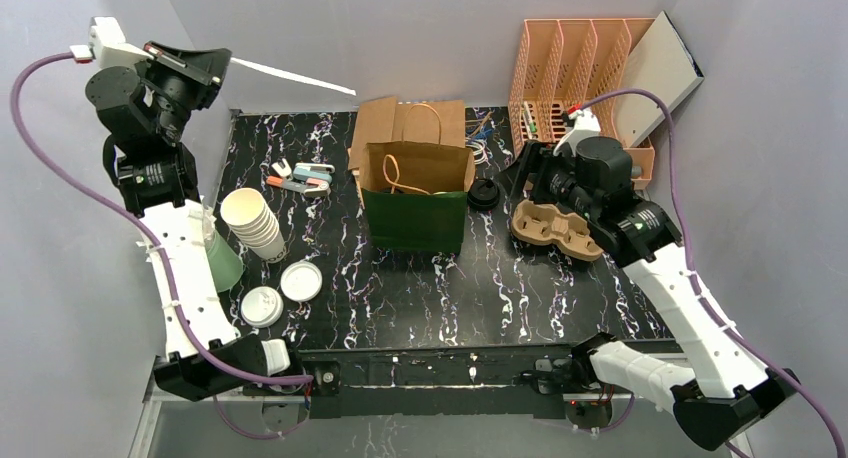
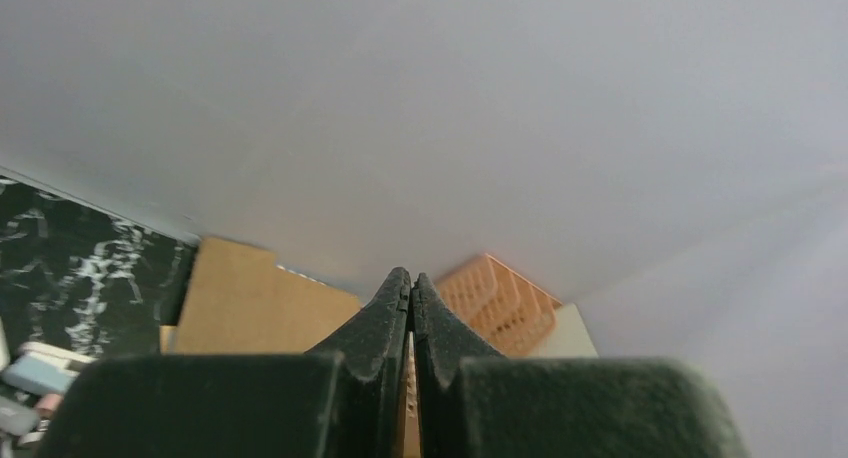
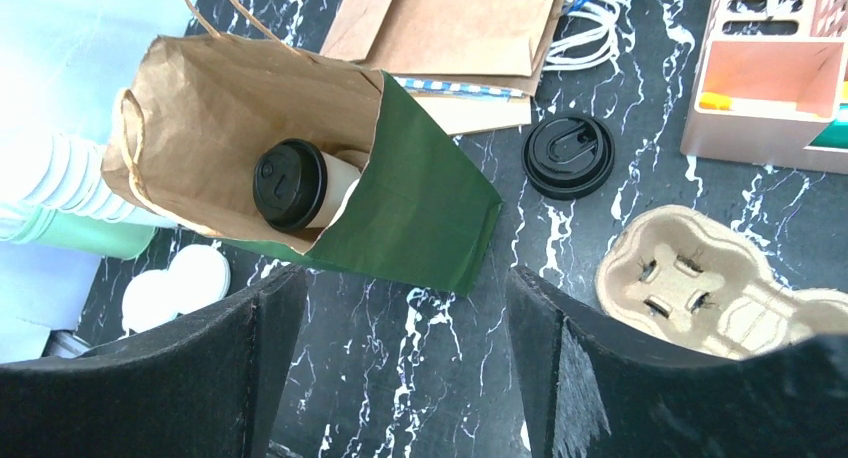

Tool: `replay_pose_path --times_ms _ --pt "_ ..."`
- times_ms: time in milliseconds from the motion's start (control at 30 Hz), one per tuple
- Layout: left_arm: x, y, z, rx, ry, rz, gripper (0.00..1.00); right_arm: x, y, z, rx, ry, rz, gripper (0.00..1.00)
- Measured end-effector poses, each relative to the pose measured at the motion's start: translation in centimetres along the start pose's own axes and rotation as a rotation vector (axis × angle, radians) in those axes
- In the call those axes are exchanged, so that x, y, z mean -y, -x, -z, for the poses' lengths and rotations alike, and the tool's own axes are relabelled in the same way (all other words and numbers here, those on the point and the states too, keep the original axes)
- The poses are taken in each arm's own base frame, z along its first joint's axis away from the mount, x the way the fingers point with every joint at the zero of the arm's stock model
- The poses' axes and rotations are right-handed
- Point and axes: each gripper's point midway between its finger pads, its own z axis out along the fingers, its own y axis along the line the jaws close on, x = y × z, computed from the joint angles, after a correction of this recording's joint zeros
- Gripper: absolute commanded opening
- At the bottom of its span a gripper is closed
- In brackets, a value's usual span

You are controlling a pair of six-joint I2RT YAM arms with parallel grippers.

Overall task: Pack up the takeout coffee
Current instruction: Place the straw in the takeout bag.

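Observation:
A green paper bag [image 1: 415, 218] stands open mid-table, its brown inside showing in the right wrist view [image 3: 220, 108]. A takeout coffee cup with a black lid [image 3: 290, 183] stands inside it. My right gripper [image 1: 520, 173] hovers open just right of the bag and above the table, with nothing between its fingers [image 3: 405, 288]. My left gripper [image 1: 222, 63] is raised at the far left back, away from the bag. Its jaws are shut on nothing [image 2: 410, 278].
A loose black lid [image 1: 484, 193] and a cardboard cup carrier [image 1: 555, 230] lie right of the bag. Stacked paper cups [image 1: 255, 221], a green cup [image 1: 222, 258] and two white lids [image 1: 300, 281] sit left. Flat brown bags [image 1: 410, 123] and an orange organizer [image 1: 575, 68] are behind.

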Motion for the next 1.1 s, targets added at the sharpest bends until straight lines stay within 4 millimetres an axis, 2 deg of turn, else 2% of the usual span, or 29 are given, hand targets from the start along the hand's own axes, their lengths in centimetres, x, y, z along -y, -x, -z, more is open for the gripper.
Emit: replay_pose_path --times_ms 233,367,467,600,733,900,933,967,1033,1067,1100 --pt "1.5 -4.0 -1.0 -0.168 -0.145 0.077 0.00 -0.1 1.1 0.8 0.054 0.001 0.005 0.80" --pt "4.2 -8.4 -1.1 -0.282 -0.241 0.075 0.00 0.2 0.6 0.6 0.047 -0.007 0.004 0.80" --pt "5.3 -12.0 -1.1 -0.354 -0.272 0.068 0.00 0.4 0.4 0.5 0.045 -0.012 0.004 0.80" --pt "6.1 -15.4 -1.2 -0.419 -0.292 0.054 0.00 0.4 0.5 0.6 0.050 -0.015 0.004 0.80" --pt "5.9 -17.4 -1.4 -0.438 -0.280 0.029 0.00 0.4 0.7 0.9 0.061 -0.013 0.004 0.80" --pt "4.4 -19.6 -1.7 -0.451 -0.233 -0.008 0.00 0.3 1.0 1.4 0.076 -0.008 0.004 0.79" --pt "4.2 -19.9 -1.8 -0.454 -0.226 -0.011 0.03 0.3 1.0 1.4 0.079 -0.007 0.004 0.80" --pt "3.9 -20.3 -1.8 -0.457 -0.218 -0.016 0.12 0.3 1.0 1.5 0.082 -0.006 0.004 0.80" --pt "3.4 -20.7 -1.9 -0.461 -0.207 -0.026 0.51 0.3 1.0 1.5 0.084 -0.006 0.004 0.80" --pt "3.3 -20.9 -1.9 -0.461 -0.203 -0.032 0.63 0.4 1.0 1.5 0.084 -0.007 0.004 0.81" --pt "3.1 -21.0 -1.9 -0.462 -0.201 -0.039 0.71 0.4 0.9 1.4 0.084 -0.008 0.004 0.81"
